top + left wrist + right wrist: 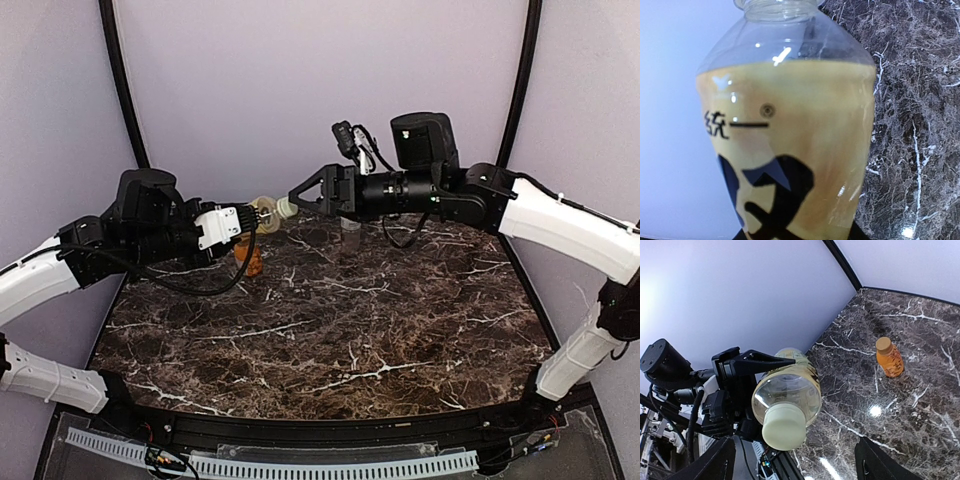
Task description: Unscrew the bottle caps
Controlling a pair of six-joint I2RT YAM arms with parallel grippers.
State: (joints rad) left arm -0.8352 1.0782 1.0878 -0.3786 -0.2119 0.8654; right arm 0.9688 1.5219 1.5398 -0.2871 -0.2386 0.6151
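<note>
The left fingers (755, 361) are clenched around the body of the tea bottle (790, 385). They hold it lying on its side in the air above the far part of the worktop (350, 340), with its neck pointing right toward the other arm. The cream-white cap (784, 426) is still screwed on the neck. In the left wrist view the yellowish bottle with dark lettering fills most of the picture.

The right fingers (715, 462) are spread wide and grasp nothing. They are level with the cap and just beside it, and the right wrist view shows clear space on both sides of the cap.

The orange bottle (250, 260) stands upright on the far left of the worktop, below the held bottle, with its orange cap (883, 344) on. The clear bottle (350, 235) stands upright farther right, under the right arm. Its top is hidden by that arm. Both standing bottles are apart from each other and from all fingers.
</note>
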